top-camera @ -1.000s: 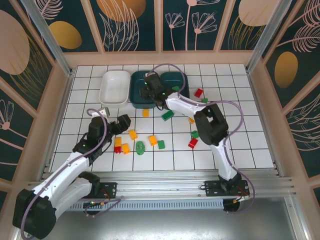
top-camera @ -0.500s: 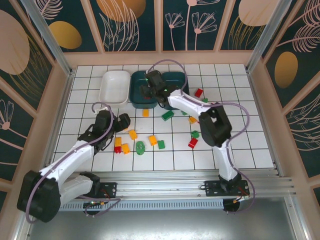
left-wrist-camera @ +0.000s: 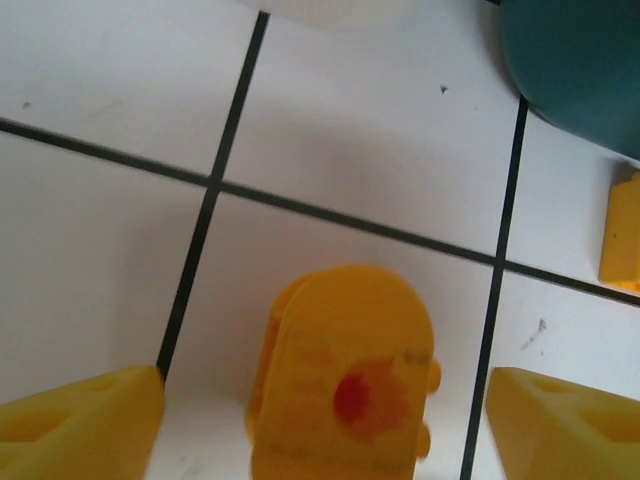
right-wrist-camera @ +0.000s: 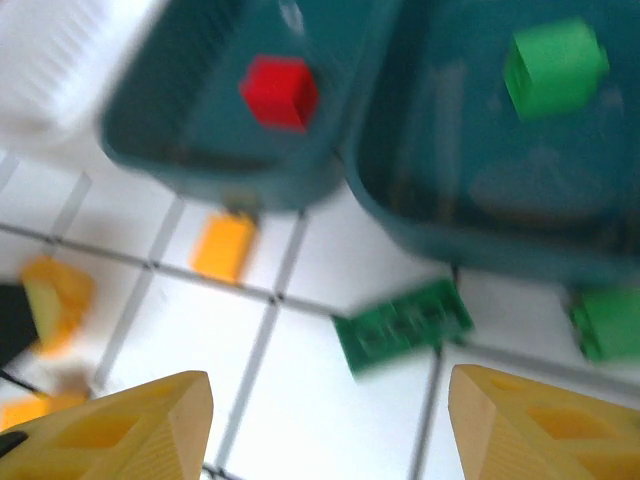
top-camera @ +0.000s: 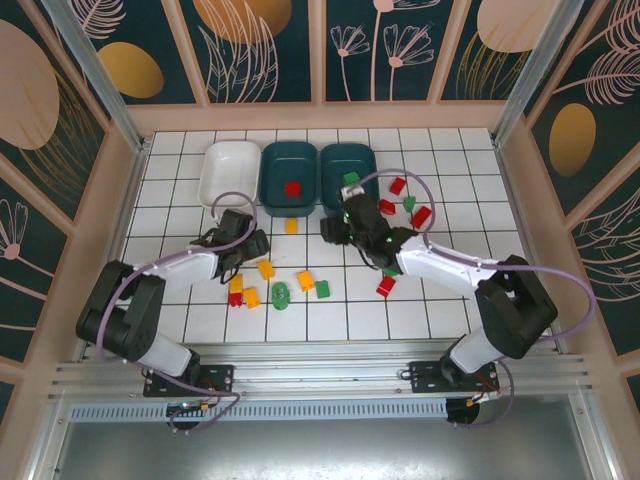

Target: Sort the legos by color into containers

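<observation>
Inside the wide-open jaws of the left gripper [left-wrist-camera: 322, 420] an orange-yellow brick [left-wrist-camera: 345, 385] sits on a tile [left-wrist-camera: 350, 130] — untouched. The right gripper [right-wrist-camera: 330, 425] gapes empty near a flat green brick [right-wrist-camera: 400, 325] — a red brick [right-wrist-camera: 280, 92] lies in the middle teal tray [right-wrist-camera: 170, 120].

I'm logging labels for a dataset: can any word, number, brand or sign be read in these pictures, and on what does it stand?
No readable text anywhere.
On the orange-yellow plastic brick in the left wrist view: faint raised marks and a red blotch, too blurred to read.
</observation>
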Robot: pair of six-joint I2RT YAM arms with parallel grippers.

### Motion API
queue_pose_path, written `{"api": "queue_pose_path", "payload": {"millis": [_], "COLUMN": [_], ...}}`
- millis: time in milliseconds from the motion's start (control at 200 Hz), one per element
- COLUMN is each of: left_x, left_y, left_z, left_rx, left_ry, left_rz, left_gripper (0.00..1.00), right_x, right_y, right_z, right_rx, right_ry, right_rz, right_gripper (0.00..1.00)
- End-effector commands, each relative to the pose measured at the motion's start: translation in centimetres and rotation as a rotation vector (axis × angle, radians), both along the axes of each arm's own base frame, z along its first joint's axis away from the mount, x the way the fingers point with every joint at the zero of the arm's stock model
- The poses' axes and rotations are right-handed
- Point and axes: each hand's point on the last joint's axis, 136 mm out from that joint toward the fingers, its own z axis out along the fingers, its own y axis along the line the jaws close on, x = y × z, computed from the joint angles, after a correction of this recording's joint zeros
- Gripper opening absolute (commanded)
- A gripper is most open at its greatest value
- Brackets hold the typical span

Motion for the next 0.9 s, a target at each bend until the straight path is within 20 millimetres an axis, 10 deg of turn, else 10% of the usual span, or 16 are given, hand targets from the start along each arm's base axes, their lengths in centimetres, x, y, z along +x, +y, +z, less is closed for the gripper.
{"api": "queue_pose_path", "payload": {"millis": [0,460,896], "left_x": [1.9,1.1,3.4], "left_y": [-0.2,0.5,0.4], "left_z": [0.0,-1.4,10.3], "left_rx": [0.033,0.078,0.072], "left_ry": [-0.020,0.001,-0.214], "left_rz": [-0.011,-0.029,-0.028], "left_gripper": [0.74,0.28,0.29], "right_x": [-1.1,-2.4,-2.7], "right_y": [-1.7,-4.6,-5.9], "right_z": [1.7,4.2,4.0], "right_rx": [0.055,0.058,0.062], "right_ry": [-0.045,-0.122,-0.135], "right_rz": [-0.057,-0.099,-0.130], "right_gripper": [0.64,0.64,0.63]}}
